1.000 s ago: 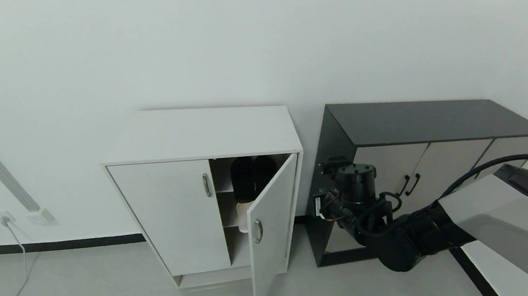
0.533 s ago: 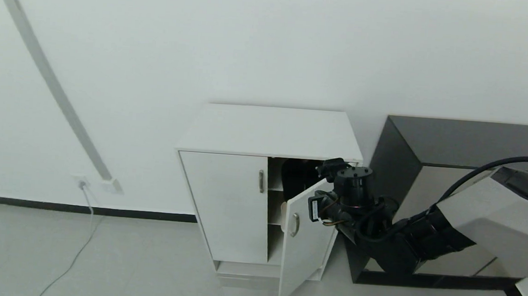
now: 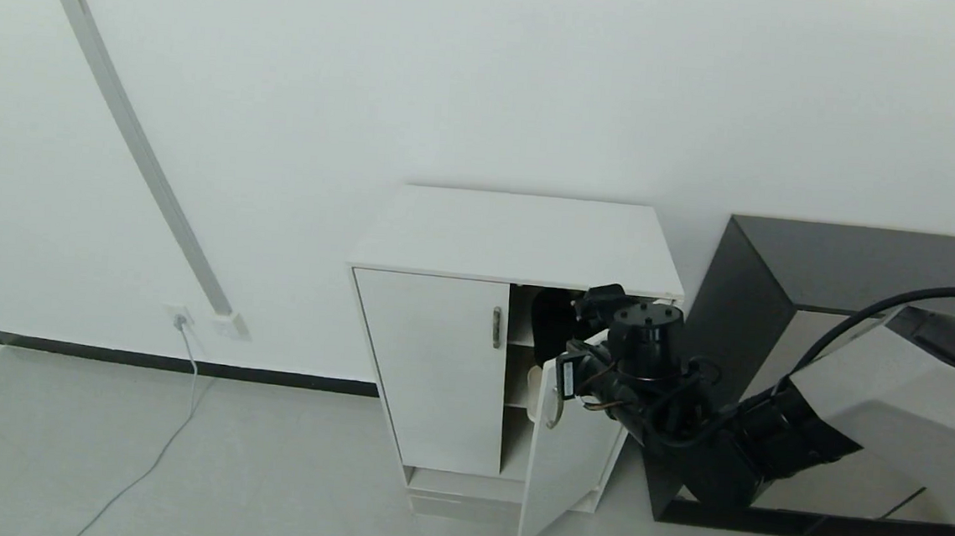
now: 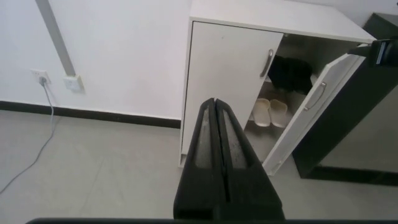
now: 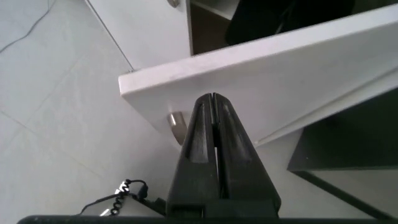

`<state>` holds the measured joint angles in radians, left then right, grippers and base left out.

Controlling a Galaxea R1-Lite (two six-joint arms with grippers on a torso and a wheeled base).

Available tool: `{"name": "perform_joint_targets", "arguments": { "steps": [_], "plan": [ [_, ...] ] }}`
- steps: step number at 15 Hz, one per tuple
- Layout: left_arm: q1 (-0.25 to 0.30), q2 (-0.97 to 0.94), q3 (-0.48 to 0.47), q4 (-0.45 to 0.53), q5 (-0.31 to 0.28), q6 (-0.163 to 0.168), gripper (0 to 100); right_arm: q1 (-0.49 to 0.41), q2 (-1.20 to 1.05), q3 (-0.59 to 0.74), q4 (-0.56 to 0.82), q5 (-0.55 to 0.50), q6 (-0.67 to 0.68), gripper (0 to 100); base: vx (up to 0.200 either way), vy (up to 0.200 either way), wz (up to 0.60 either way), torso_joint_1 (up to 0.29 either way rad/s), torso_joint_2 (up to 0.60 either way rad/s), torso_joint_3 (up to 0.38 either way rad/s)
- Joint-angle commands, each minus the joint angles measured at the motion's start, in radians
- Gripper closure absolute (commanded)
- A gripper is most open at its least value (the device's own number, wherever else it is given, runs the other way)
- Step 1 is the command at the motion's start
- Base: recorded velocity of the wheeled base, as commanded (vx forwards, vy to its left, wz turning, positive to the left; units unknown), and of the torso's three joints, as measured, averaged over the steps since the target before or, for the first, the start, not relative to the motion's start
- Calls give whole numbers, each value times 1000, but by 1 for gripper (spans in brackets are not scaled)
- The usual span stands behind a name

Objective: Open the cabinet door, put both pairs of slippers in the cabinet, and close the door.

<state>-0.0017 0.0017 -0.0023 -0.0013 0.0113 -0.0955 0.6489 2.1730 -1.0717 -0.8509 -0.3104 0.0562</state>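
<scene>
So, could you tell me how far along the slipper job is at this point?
Done: both pairs look stowed inside the cabinet, black slippers above, beige slippers below. In hand: the shut right claw is at the outer face of the right door, near its handle. Left to do: the door stands ajar and needs closing.

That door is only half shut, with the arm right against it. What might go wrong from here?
The shut right gripper sits against the half-open door close to its handle. Pushing there, it might slide off or snag the handle. The beige slippers lie far forward inside, so the door may jam on them.
</scene>
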Motion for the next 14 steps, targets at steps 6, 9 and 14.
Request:
{"name": "perform_joint_targets", "arguments": {
  "steps": [6, 9, 14],
  "plan": [
    [0, 0, 1, 0, -1, 2, 100, 1, -144, 349, -142, 94, -9, 100, 167, 0, 0, -1, -3, 4],
    [0, 0, -1, 0, -2, 2, 100, 11, -153, 527, -266, 94, -10, 100, 200, 0, 0, 10, 4, 1],
    [0, 0, -1, 0, -1, 0, 100, 29, -108, 584, -341, 96, -10, 100, 0, 0, 0, 0, 0, 0]
  ]
}}
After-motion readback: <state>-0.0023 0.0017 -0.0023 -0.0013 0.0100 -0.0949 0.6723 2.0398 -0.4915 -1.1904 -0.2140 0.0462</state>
